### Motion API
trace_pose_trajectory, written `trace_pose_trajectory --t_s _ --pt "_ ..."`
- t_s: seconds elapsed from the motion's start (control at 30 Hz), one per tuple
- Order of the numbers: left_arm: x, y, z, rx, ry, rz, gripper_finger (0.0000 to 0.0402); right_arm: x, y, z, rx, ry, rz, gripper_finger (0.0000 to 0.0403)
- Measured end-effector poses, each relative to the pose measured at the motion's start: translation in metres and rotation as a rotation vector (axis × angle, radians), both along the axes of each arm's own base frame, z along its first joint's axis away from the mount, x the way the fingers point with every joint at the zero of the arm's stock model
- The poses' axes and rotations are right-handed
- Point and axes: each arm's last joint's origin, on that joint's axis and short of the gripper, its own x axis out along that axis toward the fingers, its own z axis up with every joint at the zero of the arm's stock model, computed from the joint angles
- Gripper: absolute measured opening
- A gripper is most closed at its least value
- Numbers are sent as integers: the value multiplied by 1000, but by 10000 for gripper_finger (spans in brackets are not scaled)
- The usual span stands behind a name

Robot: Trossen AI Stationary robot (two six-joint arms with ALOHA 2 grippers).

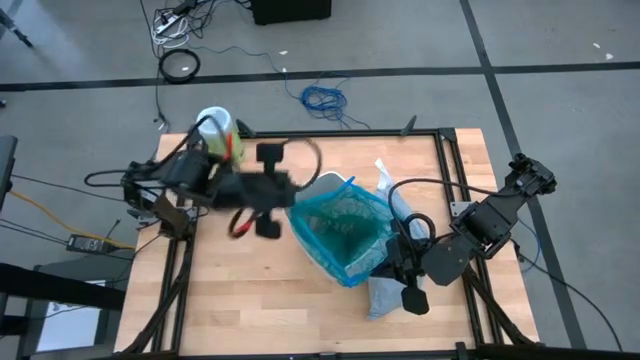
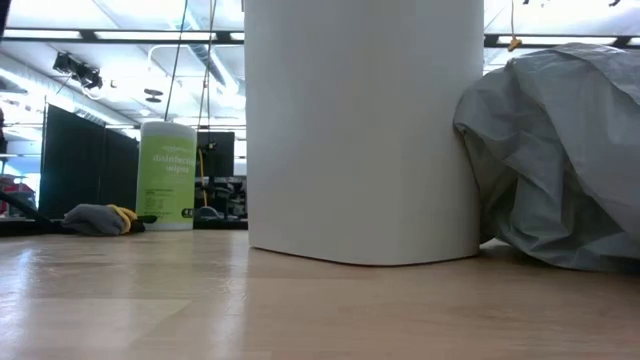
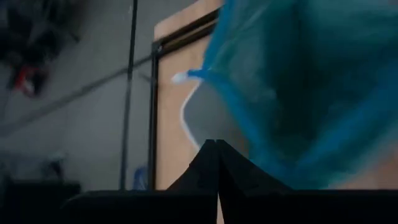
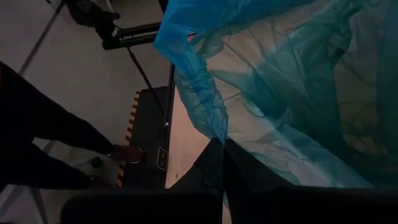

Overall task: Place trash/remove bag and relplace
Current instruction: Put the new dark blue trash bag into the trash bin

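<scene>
Left gripper point(image 1: 283, 196) sat at the bin's point(image 1: 328, 186) left rim, fingers point(image 3: 217, 163) fully closed. Whether they pinched the teal bag's point(image 1: 343, 232) edge or nothing, I couldn't tell.

Right gripper point(image 1: 393, 248) sat at the bin's right rim, also fully closed, teal film draped over its fingers point(image 4: 217, 165); looked like a pinch on the hem, not certain.

Grey bag point(image 1: 390, 290) lay crumpled on the table point(image 1: 240, 300) just right of the bin, under the right arm.

No trash visible.

Judgement: both bags were light, limp and slippery, prone to tearing and slipping. Grab a bunched fold at the hem, not a single layer.

Wipes tub point(image 1: 220, 130) stood far left of the bin.
</scene>
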Motion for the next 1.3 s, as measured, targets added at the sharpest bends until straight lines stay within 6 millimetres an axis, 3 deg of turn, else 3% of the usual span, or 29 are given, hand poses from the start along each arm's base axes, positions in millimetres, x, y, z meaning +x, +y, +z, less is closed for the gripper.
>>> trace_pose_trajectory --t_s 0.2,0.3,0.67,1.3 --pt "27 10 -19 -218 77 -28 8 1 -1 0 -1 1 -3 0" --pt "28 16 -26 -237 148 -27 27 1 -1 0 0 1 -3 0" --pt "31 16 -27 -272 139 0 101 1 -2 0 -2 3 -9 0" --pt "36 18 -46 -279 284 50 101 2 -3 0 10 -1 -19 0"
